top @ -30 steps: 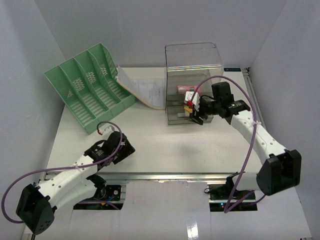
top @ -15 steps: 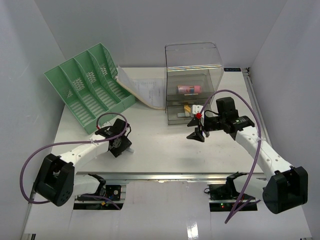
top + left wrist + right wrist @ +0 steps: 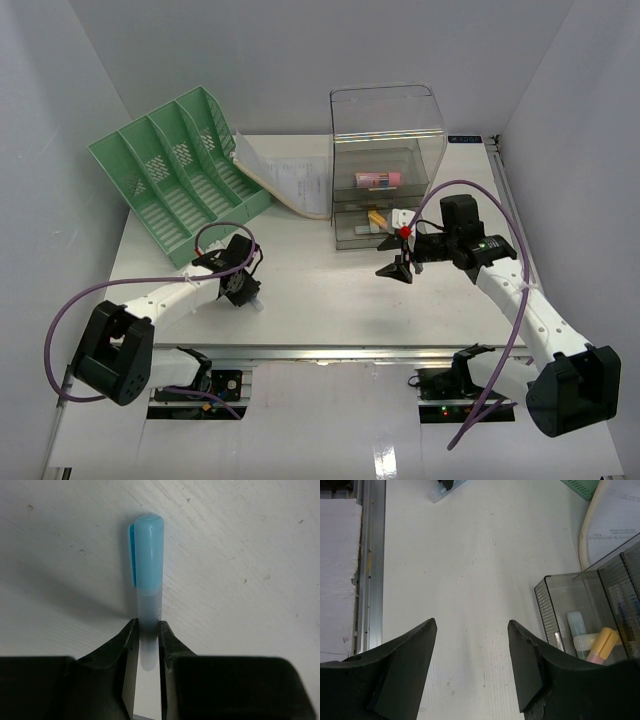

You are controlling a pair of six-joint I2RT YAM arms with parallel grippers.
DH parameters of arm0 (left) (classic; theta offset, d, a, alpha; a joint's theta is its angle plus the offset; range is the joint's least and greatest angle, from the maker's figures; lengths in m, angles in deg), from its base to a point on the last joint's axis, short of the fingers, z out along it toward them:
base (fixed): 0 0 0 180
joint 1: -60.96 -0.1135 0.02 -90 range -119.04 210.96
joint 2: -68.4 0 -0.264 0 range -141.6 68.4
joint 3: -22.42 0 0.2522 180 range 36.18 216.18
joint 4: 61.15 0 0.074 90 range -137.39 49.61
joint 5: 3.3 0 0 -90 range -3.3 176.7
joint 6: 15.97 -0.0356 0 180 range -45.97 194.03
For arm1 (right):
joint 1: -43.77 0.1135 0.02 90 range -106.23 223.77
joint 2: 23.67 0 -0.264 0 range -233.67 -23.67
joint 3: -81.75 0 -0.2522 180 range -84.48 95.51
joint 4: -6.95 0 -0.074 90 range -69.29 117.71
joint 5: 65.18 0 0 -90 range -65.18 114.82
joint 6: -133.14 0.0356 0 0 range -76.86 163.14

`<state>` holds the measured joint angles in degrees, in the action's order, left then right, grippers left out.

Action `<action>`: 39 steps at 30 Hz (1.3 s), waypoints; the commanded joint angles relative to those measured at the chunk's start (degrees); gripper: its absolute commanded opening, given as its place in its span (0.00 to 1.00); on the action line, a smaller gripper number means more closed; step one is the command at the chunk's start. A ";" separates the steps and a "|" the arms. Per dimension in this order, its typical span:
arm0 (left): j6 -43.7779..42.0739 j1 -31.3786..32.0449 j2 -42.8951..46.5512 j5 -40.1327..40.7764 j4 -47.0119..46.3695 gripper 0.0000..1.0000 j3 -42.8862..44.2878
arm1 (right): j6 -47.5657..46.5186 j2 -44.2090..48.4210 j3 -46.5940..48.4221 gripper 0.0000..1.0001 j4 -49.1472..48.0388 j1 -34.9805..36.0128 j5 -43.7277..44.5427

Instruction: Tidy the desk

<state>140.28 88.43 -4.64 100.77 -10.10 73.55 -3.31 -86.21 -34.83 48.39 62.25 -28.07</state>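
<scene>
The white desk [image 3: 330, 300] has a metal rail [image 3: 330, 350] along its front edge. My left gripper [image 3: 243, 290] is low over the desk at front left, shut on a pen with a pale barrel and a blue cap [image 3: 148, 555]. The cap points away from the fingers [image 3: 170, 640], just above the desk surface. My right gripper [image 3: 398, 268] is open and empty, hovering over bare desk [image 3: 470, 570] just in front of the clear drawer unit [image 3: 388, 165]. Its lower drawer [image 3: 555, 600] is pulled open and holds a pale blue pen [image 3: 577, 625] and a yellow-pink one [image 3: 602, 640].
A green slotted file organizer [image 3: 175, 170] lies tilted at back left, with a stack of papers [image 3: 290, 180] leaning beside it. The upper drawer holds a pink item [image 3: 377, 179]. Pale walls close in the desk on three sides.
</scene>
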 commanded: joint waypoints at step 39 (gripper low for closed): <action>-82.19 13.84 -40.98 -30.48 -13.79 0.00 57.90 | 0.22 4.38 -2.11 0.66 -1.10 -10.10 -8.99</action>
<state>64.42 102.66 -42.90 66.90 -24.92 126.33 -3.32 -82.73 -36.45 47.74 52.75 -34.73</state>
